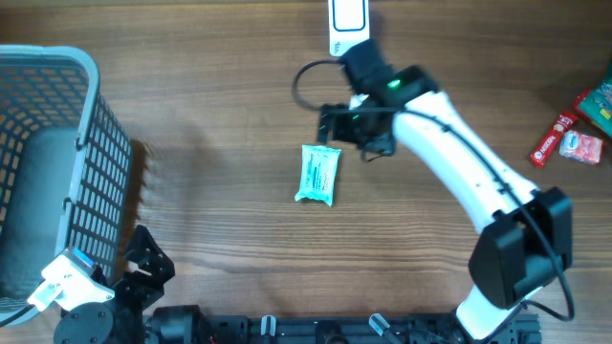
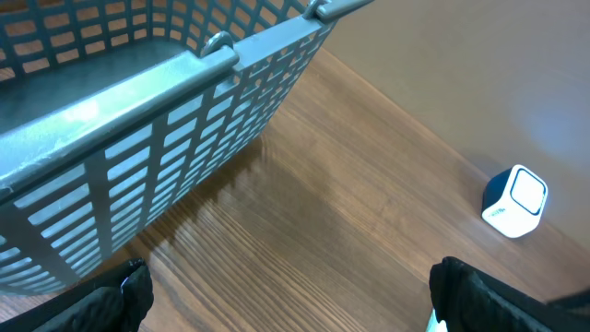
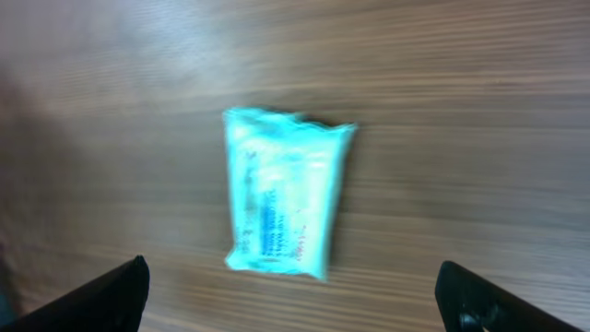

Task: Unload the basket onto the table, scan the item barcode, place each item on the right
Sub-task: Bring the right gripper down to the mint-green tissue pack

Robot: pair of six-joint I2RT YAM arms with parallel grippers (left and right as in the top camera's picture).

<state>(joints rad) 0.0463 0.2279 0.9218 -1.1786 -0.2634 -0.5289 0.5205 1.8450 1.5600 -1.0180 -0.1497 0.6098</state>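
While its jaws stand wide apart and grip nothing, the right gripper (image 1: 356,134) hangs just over the far end of the teal packet (image 3: 288,195). The packet lies flat and free on the wooden table (image 1: 210,115), framed between the two fingers in the wrist view. Its print is too blurred to tell whether a barcode faces up. Just beyond the gripper sits a white scanner (image 1: 347,24). The packet probably lies this close so that a short lift brings it to the reader. Well off to the gripper's right, some red wrappers (image 1: 572,134) lie loose. Far to its left stands a grey mesh basket (image 1: 91,124), likely meant for scanned goods. Nothing can be made out inside it. The left gripper (image 2: 290,295), also spread wide and empty, waits beside the basket's wall.
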